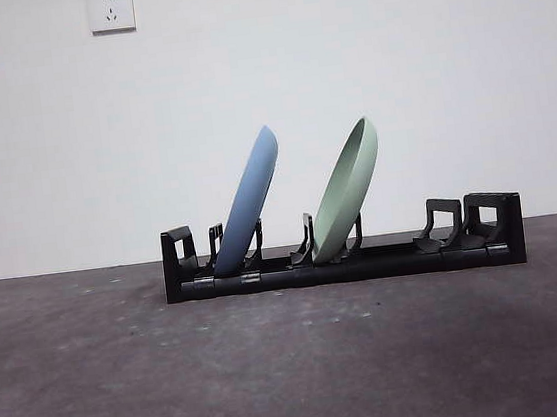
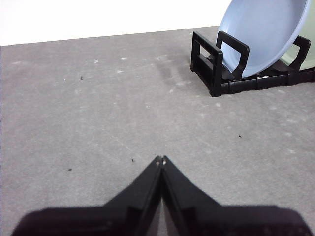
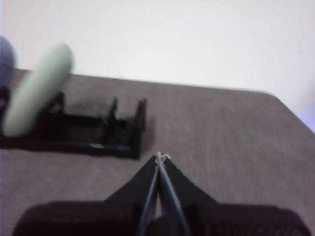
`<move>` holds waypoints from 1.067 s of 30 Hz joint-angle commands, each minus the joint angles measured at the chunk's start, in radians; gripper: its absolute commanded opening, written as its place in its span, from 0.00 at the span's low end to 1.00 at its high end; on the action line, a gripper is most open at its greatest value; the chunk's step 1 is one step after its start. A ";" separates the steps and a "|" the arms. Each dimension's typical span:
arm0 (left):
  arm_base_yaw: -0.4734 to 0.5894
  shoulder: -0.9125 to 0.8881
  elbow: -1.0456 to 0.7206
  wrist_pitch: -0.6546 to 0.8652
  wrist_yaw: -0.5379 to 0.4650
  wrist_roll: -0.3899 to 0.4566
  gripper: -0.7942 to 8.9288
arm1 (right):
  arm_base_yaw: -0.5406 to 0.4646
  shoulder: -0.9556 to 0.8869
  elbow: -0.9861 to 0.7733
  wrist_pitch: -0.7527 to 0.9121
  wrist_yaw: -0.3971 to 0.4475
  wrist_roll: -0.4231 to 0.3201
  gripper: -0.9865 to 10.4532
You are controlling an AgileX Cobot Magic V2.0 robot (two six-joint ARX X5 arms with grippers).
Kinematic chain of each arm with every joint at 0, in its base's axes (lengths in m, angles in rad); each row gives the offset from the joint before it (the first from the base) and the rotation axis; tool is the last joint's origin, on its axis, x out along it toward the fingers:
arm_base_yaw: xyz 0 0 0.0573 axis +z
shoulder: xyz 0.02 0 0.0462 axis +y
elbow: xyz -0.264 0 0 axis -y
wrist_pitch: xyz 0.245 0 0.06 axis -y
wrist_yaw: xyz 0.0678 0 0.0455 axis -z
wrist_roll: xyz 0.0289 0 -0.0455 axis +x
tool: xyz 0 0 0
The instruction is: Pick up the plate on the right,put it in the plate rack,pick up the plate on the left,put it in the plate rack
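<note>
I see the counter (image 1: 297,367) carrying the plate rack (image 1: 345,261), which sits well back toward the far edge. Both plates already stand tilted between its prongs: the blue plate (image 1: 250,204) near one end, the green plate (image 1: 349,190) about mid-rack, apart from each other. I judge the task done, so the right move is to keep both arms clear and not brush either leaning plate. My left pincer (image 2: 161,160) is closed and empty over bare counter, near the rack's blue-plate end. My right pincer (image 3: 160,157) is likewise closed and empty, off the other end. Nothing obstructs either.
</note>
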 commanded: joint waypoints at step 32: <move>0.002 0.001 -0.010 0.006 0.001 -0.010 0.08 | 0.000 -0.138 -0.229 0.023 0.047 0.138 0.09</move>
